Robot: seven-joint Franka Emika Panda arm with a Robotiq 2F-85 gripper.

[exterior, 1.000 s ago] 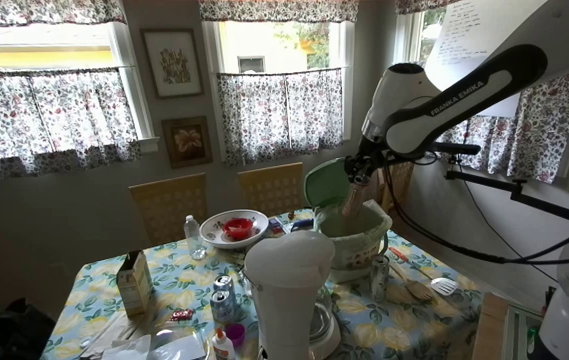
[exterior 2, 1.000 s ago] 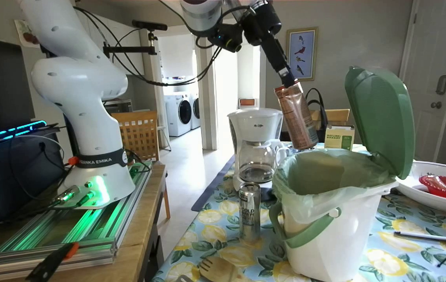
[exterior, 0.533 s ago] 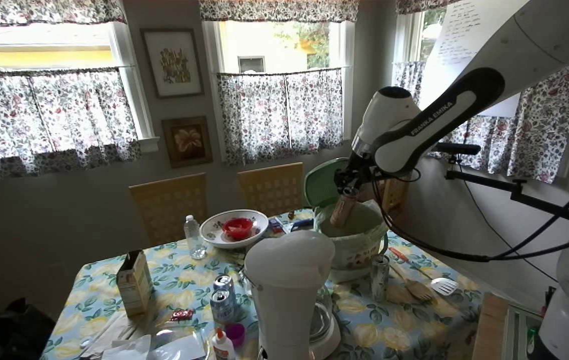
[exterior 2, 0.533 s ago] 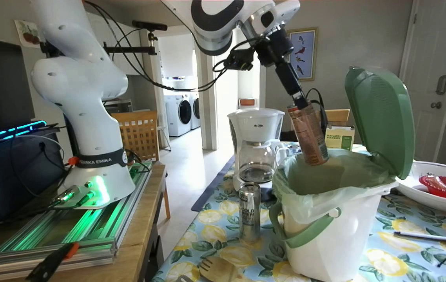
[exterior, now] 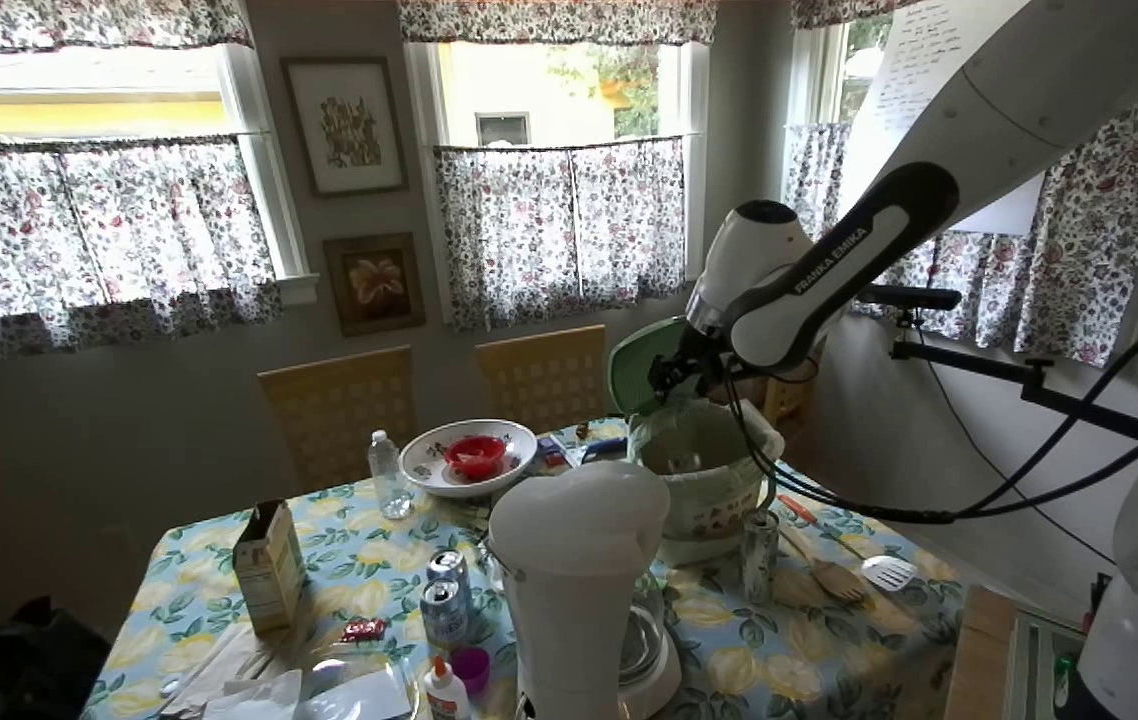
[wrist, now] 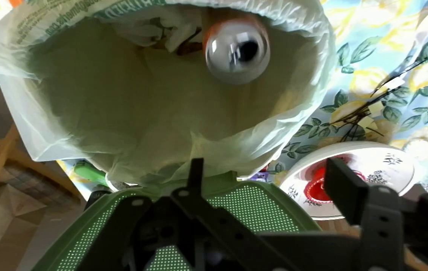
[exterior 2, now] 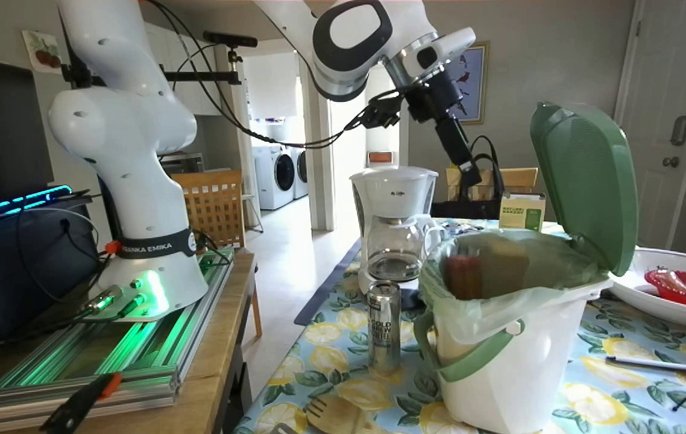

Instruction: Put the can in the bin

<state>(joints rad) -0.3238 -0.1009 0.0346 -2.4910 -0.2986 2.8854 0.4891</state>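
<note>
Can [wrist: 236,51] dropped into bin [exterior 2: 512,380], lemon-print tablecloth [exterior: 364,560] beneath; floral curtains [exterior: 529,225] beyond.

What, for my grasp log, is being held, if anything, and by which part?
Nothing is held: the fingers stand apart and the can is inside the bin.

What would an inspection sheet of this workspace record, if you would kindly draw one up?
Surface: lemon-print tablecloth.
Job's things: reddish can inside the bin, too blurred to tell whether it is at rest; green lid raised.
Clutter: coffee maker, silver can upright beside the bin, red bowl inside a white bowl, clear bottle.
Tool: open, holding nothing.
Cables: black cables hang below the arm; in an exterior view they cross in front of the bin.
Surroundings: wooden chairs, floral curtains, framed pictures.
</note>
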